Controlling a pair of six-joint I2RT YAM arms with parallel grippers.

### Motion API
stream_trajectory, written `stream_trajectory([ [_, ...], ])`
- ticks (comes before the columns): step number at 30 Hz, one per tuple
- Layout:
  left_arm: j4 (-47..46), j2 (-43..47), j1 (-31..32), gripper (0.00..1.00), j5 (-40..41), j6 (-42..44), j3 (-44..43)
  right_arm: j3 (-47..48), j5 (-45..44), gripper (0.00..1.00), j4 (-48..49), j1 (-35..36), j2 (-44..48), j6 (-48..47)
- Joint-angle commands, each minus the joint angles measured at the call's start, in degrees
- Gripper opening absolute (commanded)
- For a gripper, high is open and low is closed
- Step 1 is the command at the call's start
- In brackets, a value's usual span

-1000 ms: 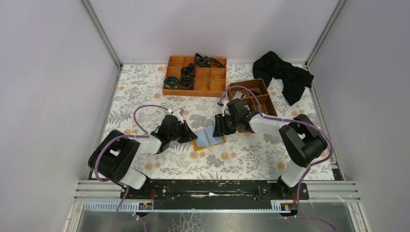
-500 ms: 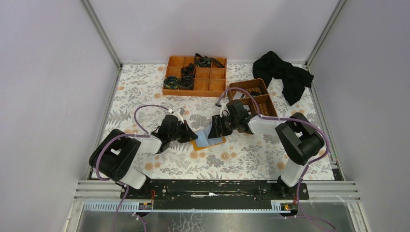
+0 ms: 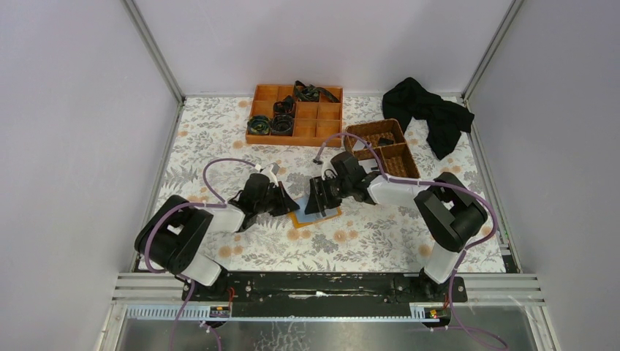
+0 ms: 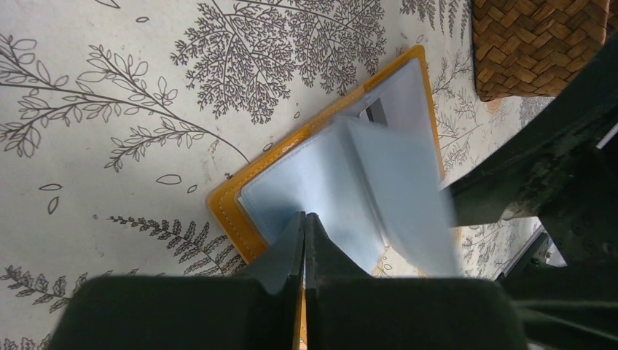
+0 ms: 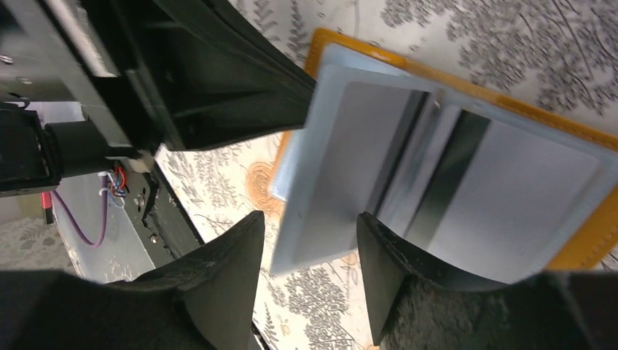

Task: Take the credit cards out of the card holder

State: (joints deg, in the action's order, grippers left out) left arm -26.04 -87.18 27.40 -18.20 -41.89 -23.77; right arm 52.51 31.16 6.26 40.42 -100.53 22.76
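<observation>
Pinning the holder [image 4: 291,168] to the table [image 4: 109,87] was handled by the left hand [image 4: 304,219], pressing down with shut fingertips. The right hand [image 5: 306,226] was held wide around a lifted leaf [image 5: 342,160]. No card was seen out; a pinch and straight pull were judged next.

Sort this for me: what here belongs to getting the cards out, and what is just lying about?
Job in hand:
card holder, lying open
left hand, shut, fingertips pressing the holder down
right hand, open, fingers either side of a leaf

Lying about:
orange compartment tray
wicker basket
black cloth
</observation>
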Motion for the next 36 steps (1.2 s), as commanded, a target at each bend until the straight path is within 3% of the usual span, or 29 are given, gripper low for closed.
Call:
stream_trajectory([
  [1,4.02,0.23,0.47,0.0,1.07,1.46,-0.16,4.98,-0.28,0.58,-2.94,2.22,1.81,-2.27],
  [10,3.75,2.21,0.39,0.0,0.92,1.15,0.76,4.83,1.59,0.58,-0.68,2.7,-0.14,-0.34],
  [19,17.61,23.8,0.47,0.0,14.58,4.24,1.99,4.95,-2.29,0.58,-2.08,2.03,1.88,-1.74],
  [22,16.73,28.49,0.46,0.0,12.24,5.7,1.74,4.43,-2.23,0.56,-1.82,0.49,1.8,-1.56],
  [30,0.55,16.63,1.41,0.0,-6.7,3.24,2.23,2.37,-2.21,0.56,-1.03,-1.92,3.49,-2.39],
  [36,-6.13,7.24,1.61,0.0,-11.47,0.42,2.06,1.29,-2.07,0.56,-0.41,-3.48,4.1,-2.56],
])
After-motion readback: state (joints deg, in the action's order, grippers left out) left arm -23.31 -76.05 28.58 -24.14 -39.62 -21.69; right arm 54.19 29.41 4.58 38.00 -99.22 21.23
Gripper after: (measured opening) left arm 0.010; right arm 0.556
